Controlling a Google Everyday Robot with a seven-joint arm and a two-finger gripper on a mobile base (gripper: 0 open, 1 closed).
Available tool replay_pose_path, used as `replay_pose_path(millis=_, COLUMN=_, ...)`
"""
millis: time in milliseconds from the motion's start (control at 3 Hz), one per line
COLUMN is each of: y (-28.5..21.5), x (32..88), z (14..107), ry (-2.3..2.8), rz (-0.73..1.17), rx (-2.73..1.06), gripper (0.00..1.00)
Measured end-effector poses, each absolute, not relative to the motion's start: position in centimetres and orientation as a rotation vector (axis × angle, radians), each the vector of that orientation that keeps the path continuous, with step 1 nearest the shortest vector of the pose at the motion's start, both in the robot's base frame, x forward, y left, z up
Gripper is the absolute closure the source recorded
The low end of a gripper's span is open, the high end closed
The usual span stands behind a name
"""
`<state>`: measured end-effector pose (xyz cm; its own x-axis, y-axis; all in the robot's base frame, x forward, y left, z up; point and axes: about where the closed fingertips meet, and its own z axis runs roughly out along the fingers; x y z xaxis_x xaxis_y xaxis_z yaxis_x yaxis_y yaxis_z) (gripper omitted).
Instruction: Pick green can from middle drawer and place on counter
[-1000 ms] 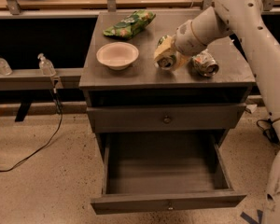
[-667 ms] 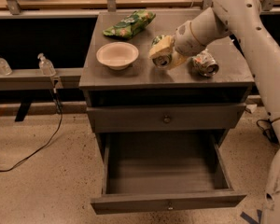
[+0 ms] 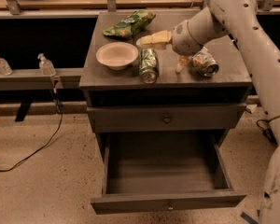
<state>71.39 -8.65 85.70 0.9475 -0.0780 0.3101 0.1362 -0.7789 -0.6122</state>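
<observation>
The green can (image 3: 148,65) lies on the counter (image 3: 224,76) near its front edge, just right of a bowl, with a silver end facing the front. My gripper (image 3: 166,52) is open right beside the can, above and to its right. One pale finger (image 3: 154,38) reaches left over the can's far end, and the other (image 3: 181,64) points down to the can's right. Neither finger grips the can. The middle drawer (image 3: 165,202) is pulled out below, and its bare floor holds nothing.
A pale bowl (image 3: 117,55) sits left of the can. A green snack bag (image 3: 129,24) lies at the back of the counter. A paler dented can (image 3: 205,62) lies right of the gripper. A closed drawer (image 3: 166,119) sits above the open one. My arm (image 3: 261,55) comes in from the right.
The gripper held the can above the counter before. Now the can rests on the counter near the bowl and the fingers have spread apart, letting it go.
</observation>
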Motion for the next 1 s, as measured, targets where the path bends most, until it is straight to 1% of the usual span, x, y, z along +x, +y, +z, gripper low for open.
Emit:
replay_pose_path(millis=667, y=-8.65, x=71.39, z=85.85, ry=-0.041, rz=-0.421, rx=-2.428, gripper=0.00)
replay_pose_path(millis=1000, y=-8.65, x=71.39, z=85.92, ry=-0.041, rz=-0.421, rx=-2.428, gripper=0.07)
